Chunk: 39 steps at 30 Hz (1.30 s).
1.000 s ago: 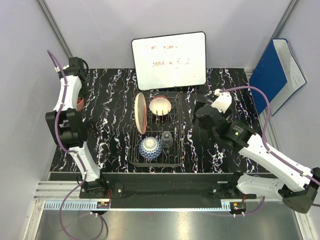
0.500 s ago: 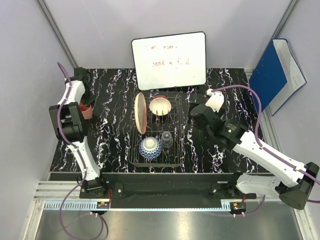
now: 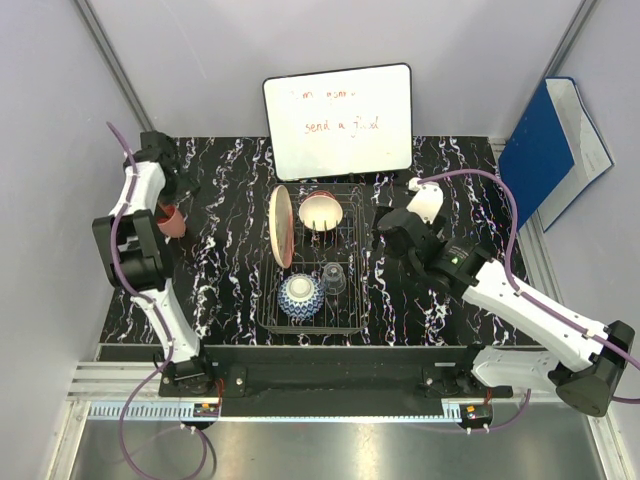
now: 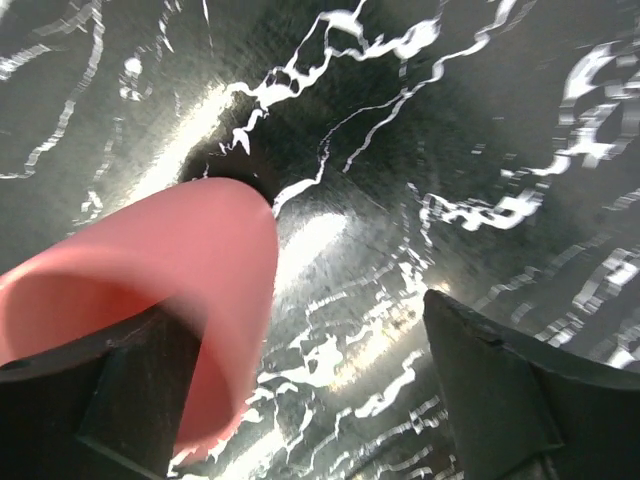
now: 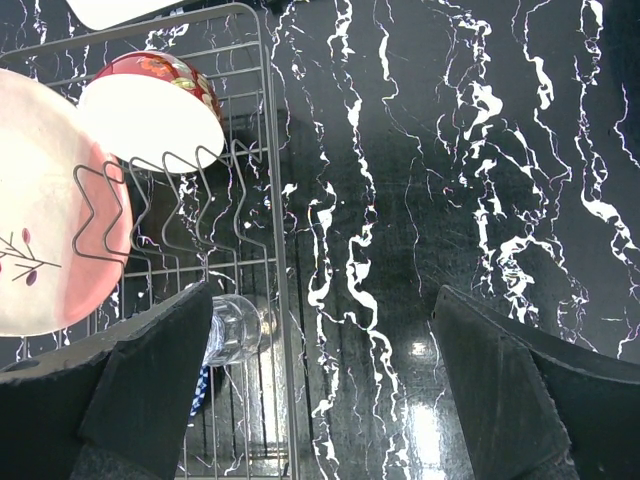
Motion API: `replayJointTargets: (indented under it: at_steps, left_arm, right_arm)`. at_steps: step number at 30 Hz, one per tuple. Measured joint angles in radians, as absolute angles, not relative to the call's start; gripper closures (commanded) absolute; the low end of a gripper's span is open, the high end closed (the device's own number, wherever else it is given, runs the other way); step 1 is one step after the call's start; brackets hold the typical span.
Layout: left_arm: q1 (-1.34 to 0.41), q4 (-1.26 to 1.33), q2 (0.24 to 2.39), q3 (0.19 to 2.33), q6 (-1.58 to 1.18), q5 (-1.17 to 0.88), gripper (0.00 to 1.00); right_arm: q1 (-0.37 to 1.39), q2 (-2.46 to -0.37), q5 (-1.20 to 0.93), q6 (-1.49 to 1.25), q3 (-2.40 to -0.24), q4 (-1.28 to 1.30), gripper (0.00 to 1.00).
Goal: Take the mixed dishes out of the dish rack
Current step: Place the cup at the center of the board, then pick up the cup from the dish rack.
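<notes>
The grey wire dish rack (image 3: pixel 352 318) stands mid-table. It holds an upright pinkish-cream plate (image 3: pixel 281 226), a cream bowl with red markings (image 3: pixel 322 211), a small clear glass (image 3: pixel 333 278) and a blue-and-white bowl (image 3: pixel 300 296). The salmon-pink cup (image 3: pixel 170 221) rests on the table at far left. My left gripper (image 3: pixel 176 199) is open just above it. In the left wrist view the cup (image 4: pixel 180 270) lies against my left finger (image 4: pixel 110 400); the gripper (image 4: pixel 300 330) holds nothing. My right gripper (image 3: pixel 384 223) hangs open beside the rack's right rim (image 5: pixel 270 150), with the glass (image 5: pixel 235 325), bowl (image 5: pixel 150 120) and plate (image 5: pixel 40 230) to its left.
A whiteboard (image 3: pixel 338 120) with red writing leans behind the rack. A blue folder (image 3: pixel 550 145) stands against the right wall. Grey walls close the left, back and right sides. Black marbled tabletop (image 3: pixel 440 300) lies on both sides of the rack.
My left gripper has opened and let go of the pink cup, which now sits on the table at left. The right gripper moved left, closer to the rack.
</notes>
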<state>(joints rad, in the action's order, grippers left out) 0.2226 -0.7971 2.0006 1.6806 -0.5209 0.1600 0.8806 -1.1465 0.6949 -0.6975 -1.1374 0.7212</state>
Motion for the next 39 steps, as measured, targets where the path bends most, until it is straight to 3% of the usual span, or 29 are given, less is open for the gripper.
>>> replayJointTargets:
  at_steps: [11,21,30,39]
  left_arm:
    - [0.184,-0.863,1.72,1.817,-0.559,0.202,0.01]
    - [-0.086,-0.892,1.444,1.83,-0.566,0.313,0.01]
    - [-0.208,-0.869,1.207,1.639,-0.566,0.344,0.01]
    - [-0.248,-0.859,1.108,1.507,-0.552,0.346,0.01]
  right_arm:
    - [0.881,-1.119,0.652,-0.608,-1.065,0.605,0.0]
    - [0.881,-1.242,0.396,-0.519,-1.049,0.476,0.0]
    - [0.939,-1.475,0.316,-0.484,-1.093,0.434,0.0]
    - [0.949,-1.597,0.308,-0.474,-1.144,0.408,0.01]
